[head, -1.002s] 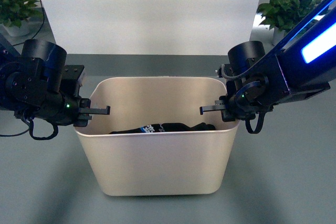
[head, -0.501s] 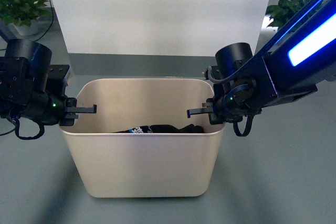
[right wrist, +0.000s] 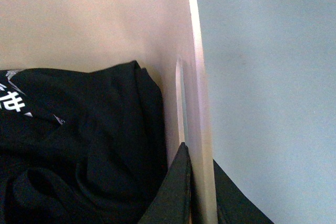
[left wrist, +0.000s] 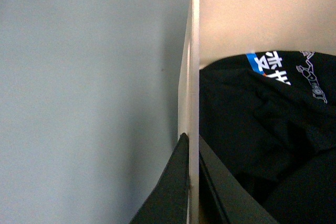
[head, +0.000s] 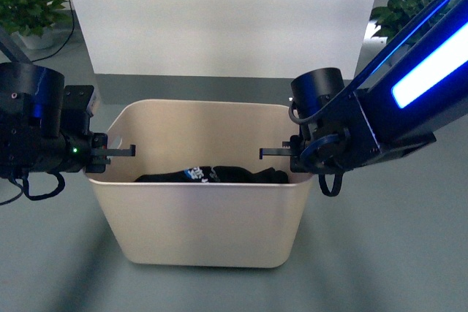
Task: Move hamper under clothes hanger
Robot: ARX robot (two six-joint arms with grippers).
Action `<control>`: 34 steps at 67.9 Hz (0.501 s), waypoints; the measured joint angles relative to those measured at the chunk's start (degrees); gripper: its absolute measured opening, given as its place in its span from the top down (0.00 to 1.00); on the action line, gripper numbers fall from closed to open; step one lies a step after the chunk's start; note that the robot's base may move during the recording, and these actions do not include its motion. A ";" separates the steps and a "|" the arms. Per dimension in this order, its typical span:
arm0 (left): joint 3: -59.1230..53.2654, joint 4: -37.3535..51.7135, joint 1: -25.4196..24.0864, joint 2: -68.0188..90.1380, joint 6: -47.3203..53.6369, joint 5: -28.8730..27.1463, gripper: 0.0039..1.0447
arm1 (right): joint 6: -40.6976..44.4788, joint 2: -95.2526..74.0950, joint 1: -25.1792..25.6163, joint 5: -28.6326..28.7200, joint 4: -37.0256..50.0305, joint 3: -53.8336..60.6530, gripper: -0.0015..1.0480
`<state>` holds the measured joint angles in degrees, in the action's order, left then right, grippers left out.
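The beige hamper stands in the middle of the front view, with black clothes inside. My left gripper is shut on the hamper's left rim, and my right gripper is shut on its right rim. In the left wrist view the jaws pinch the thin rim, with black printed cloth beside it. In the right wrist view the jaws pinch the rim next to dark cloth. The clothes hanger is out of view.
Grey floor lies around the hamper. A white panel stands behind it. Potted plants stand at the far left and the far right.
The hamper and both grippers have shifted left in the front view, and the background has slid right. Both grippers kept their hold on the rims.
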<state>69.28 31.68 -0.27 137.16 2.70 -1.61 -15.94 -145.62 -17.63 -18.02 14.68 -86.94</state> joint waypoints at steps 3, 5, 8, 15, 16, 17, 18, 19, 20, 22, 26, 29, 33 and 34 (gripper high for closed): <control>-2.51 2.54 0.00 -0.66 0.48 0.63 0.96 | -2.54 1.31 -0.37 -0.81 2.60 3.63 0.97; -4.20 3.72 -0.13 -1.09 0.68 0.96 0.96 | -3.28 1.75 -0.44 -0.76 3.56 4.87 0.97; -6.97 5.49 -0.44 -1.95 1.14 2.14 0.96 | -4.17 3.13 -0.63 -0.50 5.88 8.17 0.97; -11.72 7.67 -0.94 -3.50 1.79 3.67 0.96 | -5.53 5.29 -1.01 -0.31 9.40 13.94 0.97; -12.17 7.85 -0.98 -3.61 1.84 3.80 0.96 | -5.62 5.42 -1.07 -0.31 9.73 14.53 0.97; -12.61 8.00 -1.05 -3.69 1.90 3.89 0.96 | -5.81 5.60 -1.14 -0.31 10.03 15.10 0.97; -13.05 8.15 -1.09 -3.78 1.92 4.00 0.96 | -6.05 5.88 -1.25 -0.28 10.60 16.20 0.97; -13.46 8.28 -1.11 -3.89 1.92 4.13 0.96 | -6.36 5.95 -1.31 -0.24 10.86 16.72 0.97; -13.88 8.41 -1.18 -3.98 1.95 4.28 0.96 | -6.51 6.05 -1.36 -0.20 11.13 17.22 0.97; -15.10 8.90 -1.33 -4.31 1.97 4.50 0.96 | -6.71 6.14 -1.49 -0.04 11.63 18.16 0.97; -16.59 9.68 -1.53 -4.57 2.05 4.81 0.96 | -7.26 6.16 -1.77 0.20 12.87 20.22 0.97; -17.90 10.58 -1.64 -4.83 2.23 5.14 0.96 | -7.58 6.16 -1.95 0.37 13.49 21.33 0.97; -19.23 11.32 -1.68 -5.20 2.45 5.29 0.96 | -8.02 6.16 -2.32 0.44 14.56 22.82 0.97; -19.47 11.56 -1.68 -5.22 2.49 5.31 0.96 | -8.07 6.16 -2.38 0.42 14.80 23.04 0.97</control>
<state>49.80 43.24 -1.96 131.94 5.19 3.70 -24.01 -139.46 -20.01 -17.61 29.47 -63.90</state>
